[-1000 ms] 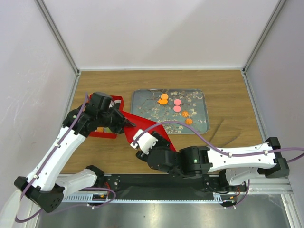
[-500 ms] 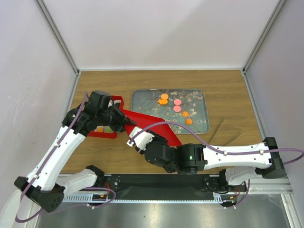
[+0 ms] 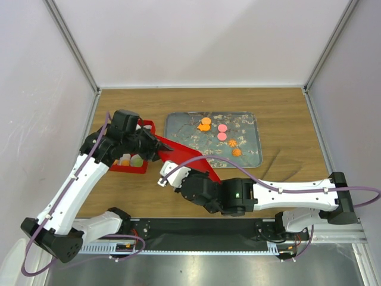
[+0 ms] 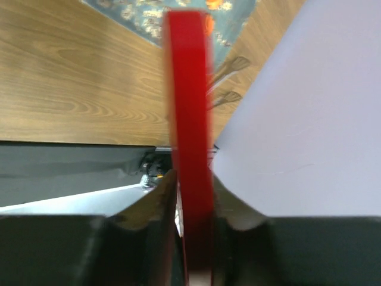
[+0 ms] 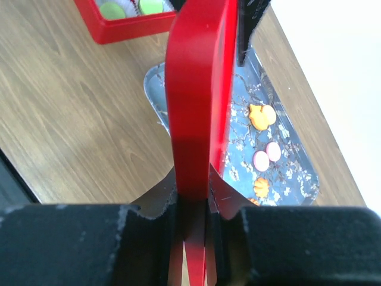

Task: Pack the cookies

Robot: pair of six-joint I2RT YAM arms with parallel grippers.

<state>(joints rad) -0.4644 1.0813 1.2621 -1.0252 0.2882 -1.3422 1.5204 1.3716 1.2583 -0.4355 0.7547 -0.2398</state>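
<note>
A view from above shows a wooden table with two white-and-black robot arms reaching in from the near edge. Between them is a flat red lid, tilted and lifted off the wood.

The left gripper is letting go of the lid's far left corner. In its own wrist view the lid appears edge-on as a red vertical band, blurred, between the two opening fingers. The right gripper is clamped on the lid's near edge. Its wrist view also shows the lid edge-on, rising upright between the dark fingers, both pressed against it.

The cookies are in two places. Several lie on a patterned metal tray near the middle of the table – orange ones and two pink ones grouped together, one orange piece irregular in outline. Others sit in an open red box to the left of the tray, mostly hidden under the left arm from above. The right wrist view shows two green cookies in that box, each resting in a white paper cup. The lid's raised corner is just beside the box – whether it touches the rim cannot be told.
</note>
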